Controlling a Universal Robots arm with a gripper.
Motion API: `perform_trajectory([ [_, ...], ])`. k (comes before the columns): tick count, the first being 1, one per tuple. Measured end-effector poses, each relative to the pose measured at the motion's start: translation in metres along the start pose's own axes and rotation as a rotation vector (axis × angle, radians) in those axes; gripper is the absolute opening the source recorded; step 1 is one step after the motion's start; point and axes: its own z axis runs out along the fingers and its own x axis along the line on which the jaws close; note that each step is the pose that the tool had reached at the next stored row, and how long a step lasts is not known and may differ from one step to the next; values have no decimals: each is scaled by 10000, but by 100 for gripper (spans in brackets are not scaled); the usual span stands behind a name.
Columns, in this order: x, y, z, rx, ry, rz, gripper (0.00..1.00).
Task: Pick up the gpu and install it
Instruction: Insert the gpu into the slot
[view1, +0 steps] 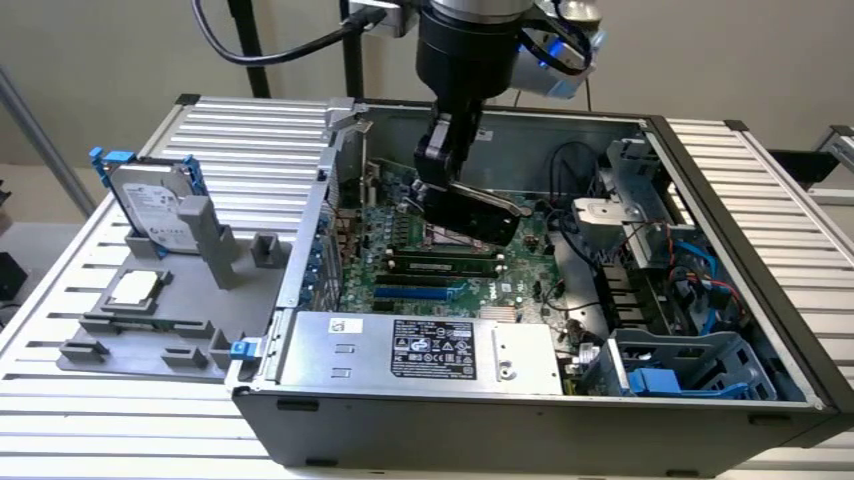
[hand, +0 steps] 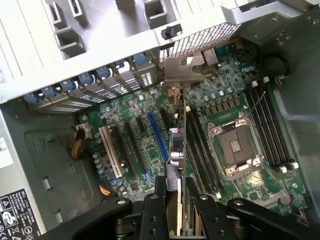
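The gpu (view1: 475, 218) is a flat black card held inside the open computer case (view1: 747, 230), tilted over the motherboard (view1: 427, 270). My gripper (view1: 443, 188) is shut on it from above. In the wrist view the gpu (hand: 182, 125) is seen edge-on, running from my gripper (hand: 176, 195) toward the case's rear wall. Its silver bracket (hand: 184, 67) sits near the rear slot openings. The card lies between the blue expansion slot (hand: 156, 135) and the CPU socket (hand: 235, 145). I cannot tell whether its lower edge touches a slot.
A silver hard drive with blue rails (view1: 154, 205) and a small square CPU chip (view1: 134, 288) rest on a grey fixture at the exterior view's left. The power supply (view1: 427, 348) lies along the long side of the case nearest the exterior camera. A drive cage and cables (view1: 681, 300) stand at the exterior view's right.
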Motion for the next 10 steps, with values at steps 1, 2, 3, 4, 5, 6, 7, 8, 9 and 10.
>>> perform_trajectory([
  [1, 0, -1, 9, -2, 8, -179, 0],
  [2, 0, -1, 17, -4, 17, -364, 0],
  [3, 0, -1, 26, -6, 26, -545, 0],
  [4, 0, -2, 34, -7, 34, -723, 0],
  [5, 1, -2, 43, -10, 44, -909, 0],
  [6, 1, -2, 52, -11, 51, -1094, 0],
  [7, 1, -3, 60, -13, 58, -1268, 0],
  [8, 1, -3, 68, -15, 67, -1448, 0],
  [9, 1, -4, 77, -17, 75, -1633, 0],
  [10, 1, -4, 85, -19, 84, -1819, 0],
])
